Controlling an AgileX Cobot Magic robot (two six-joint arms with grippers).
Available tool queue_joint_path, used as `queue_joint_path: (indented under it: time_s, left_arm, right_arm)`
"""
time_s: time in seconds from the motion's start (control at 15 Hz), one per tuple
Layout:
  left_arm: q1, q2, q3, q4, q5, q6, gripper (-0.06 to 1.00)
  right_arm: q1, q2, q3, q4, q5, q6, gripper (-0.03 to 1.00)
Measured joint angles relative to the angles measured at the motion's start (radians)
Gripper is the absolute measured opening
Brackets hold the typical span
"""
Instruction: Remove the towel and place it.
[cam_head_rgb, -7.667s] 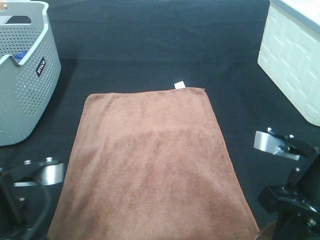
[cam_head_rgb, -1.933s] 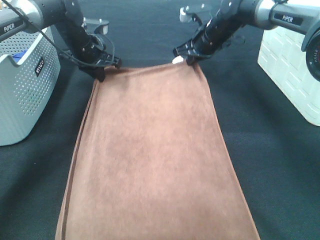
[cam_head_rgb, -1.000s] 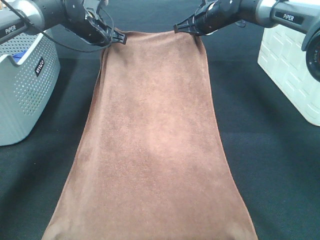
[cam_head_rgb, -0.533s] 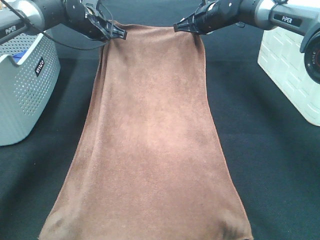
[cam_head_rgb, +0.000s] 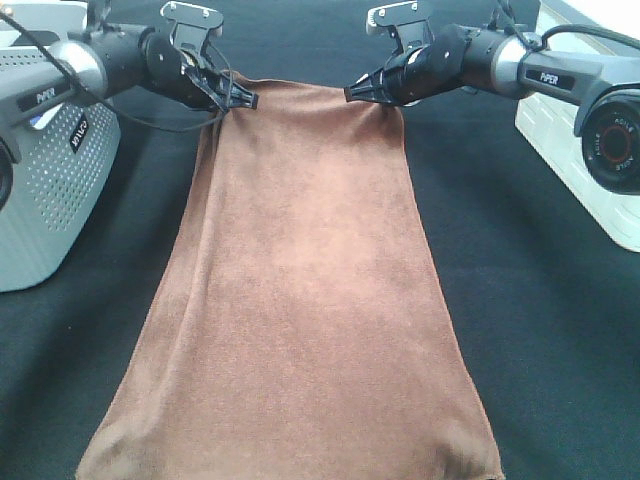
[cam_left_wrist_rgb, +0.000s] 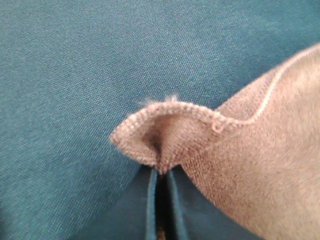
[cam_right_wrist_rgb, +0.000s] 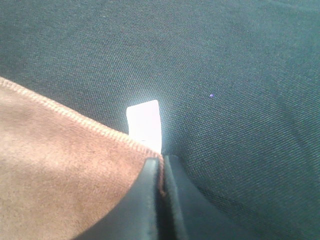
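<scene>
Exterior high view first: the brown towel (cam_head_rgb: 300, 290) hangs stretched between the two arms, its far short edge lifted off the dark counter (cam_head_rgb: 540, 300) and its near end spreading wider toward the bottom of the view. The left end effector (cam_head_rgb: 244, 100) is pinched tight on the towel's far left corner, and the right end effector (cam_head_rgb: 352, 94) is pinched tight on the far right corner, so the top edge runs nearly straight between them with a slight sag. A grey perforated basket (cam_head_rgb: 50, 180) stands at the left, well apart from the cloth, and a white panelled bin (cam_head_rgb: 585, 150) sits at the right edge.

From the left wrist, the two dark fingers (cam_left_wrist_rgb: 150, 205) lie closed together with a puckered fold of terry corner (cam_left_wrist_rgb: 165, 135) squeezed between them. From the right wrist, the closed fingers (cam_right_wrist_rgb: 150, 200) grip the stitched hem right beside the small white tag (cam_right_wrist_rgb: 145, 124), which sticks up past the edge over the dark cloth surface.
</scene>
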Motion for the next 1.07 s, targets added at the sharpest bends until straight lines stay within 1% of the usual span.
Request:
queue_joint_path:
  time_s: [0.4, 0.47, 0.53, 0.6, 0.67, 0.73, 0.8, 0.87, 0.93, 1.07]
  left_arm:
    - [0.000, 0.031, 0.000, -0.031, -0.074, 0.000, 0.02]
    - [0.000, 0.034, 0.000, -0.031, -0.083, 0.000, 0.03]
    - [0.000, 0.034, 0.000, -0.031, -0.088, 0.000, 0.07]
    - [0.000, 0.038, 0.000, -0.031, -0.100, 0.000, 0.13]
    - [0.000, 0.043, 0.000, -0.031, -0.122, 0.000, 0.22]
    - [0.000, 0.048, 0.000, -0.031, -0.137, 0.000, 0.31]
    - [0.000, 0.053, 0.000, -0.031, -0.150, 0.000, 0.42]
    - [0.000, 0.055, 0.000, -0.031, -0.164, 0.000, 0.52]
    - [0.000, 0.055, 0.000, -0.031, -0.168, 0.000, 0.64]
    - [0.000, 0.055, 0.000, -0.031, -0.167, 0.000, 0.69]
  right_arm:
    - [-0.023, 0.021, 0.000, 0.048, -0.038, 0.000, 0.01]
    - [-0.023, 0.027, 0.000, 0.061, -0.040, 0.000, 0.02]
    - [-0.023, 0.032, 0.000, 0.071, -0.047, 0.000, 0.06]
    - [-0.023, 0.039, 0.000, 0.075, -0.048, 0.000, 0.14]
    - [-0.023, 0.041, 0.000, 0.078, -0.050, 0.000, 0.26]
    - [-0.023, 0.041, 0.000, 0.079, -0.053, 0.000, 0.40]
    - [-0.023, 0.041, 0.000, 0.079, -0.058, 0.000, 0.52]
    - [-0.023, 0.041, 0.000, 0.080, -0.059, 0.000, 0.61]
    - [-0.023, 0.041, 0.000, 0.080, -0.046, 0.000, 0.66]
    - [-0.023, 0.041, 0.000, 0.080, 0.003, 0.000, 0.69]
